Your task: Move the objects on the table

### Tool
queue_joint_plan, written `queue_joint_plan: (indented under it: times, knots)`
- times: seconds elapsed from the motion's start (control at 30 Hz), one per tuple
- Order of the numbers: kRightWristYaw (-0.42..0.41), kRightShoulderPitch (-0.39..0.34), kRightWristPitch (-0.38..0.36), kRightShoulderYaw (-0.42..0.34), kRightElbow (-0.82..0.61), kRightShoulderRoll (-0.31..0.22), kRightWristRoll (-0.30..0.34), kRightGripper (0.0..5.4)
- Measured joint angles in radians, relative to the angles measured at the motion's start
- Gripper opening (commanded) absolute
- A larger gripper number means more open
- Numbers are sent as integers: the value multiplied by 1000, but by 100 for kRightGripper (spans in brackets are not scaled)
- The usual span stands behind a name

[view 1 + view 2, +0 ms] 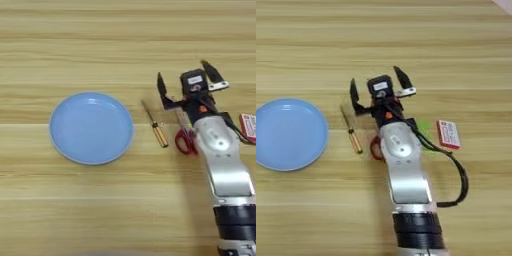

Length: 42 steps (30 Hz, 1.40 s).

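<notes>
The round light-blue plate (91, 127) lies at the left of the table (100, 210) with nothing in it. To its right, the small orange-handled screwdriver (157, 130) lies slanted on the wood, shaft pointing away. Beyond that lie the red-handled scissors (183, 140), partly covered by my forearm. My right gripper (182, 71) hovers open above the scissors' blades, with its two black fingers spread wide and nothing between them. The green block (424, 125) barely peeks out beside my arm in the right eye view.
A small red card (448, 134) lies right of my arm, next to the green block. My silver forearm (404, 170) reaches up from the bottom edge, with a black cable (460, 175) looping off its right side.
</notes>
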Motion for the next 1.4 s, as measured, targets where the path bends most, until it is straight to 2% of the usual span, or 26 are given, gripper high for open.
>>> queue_joint_plan:
  times: [0.17, 0.33, 0.63, 0.97, 1.3, 1.4]
  knots:
    - [-10, 46, -33, -76, 52, -24, 42, 539]
    - [0, 102, -62, -161, 139, -44, 128, 539]
    - [9, 155, -92, -252, 251, -72, 202, 539]
    - [34, 159, -91, -235, 268, -69, 247, 539]
    - [47, 180, -90, -203, 228, -68, 254, 539]
    - [51, 182, -83, -192, 229, -67, 253, 504]
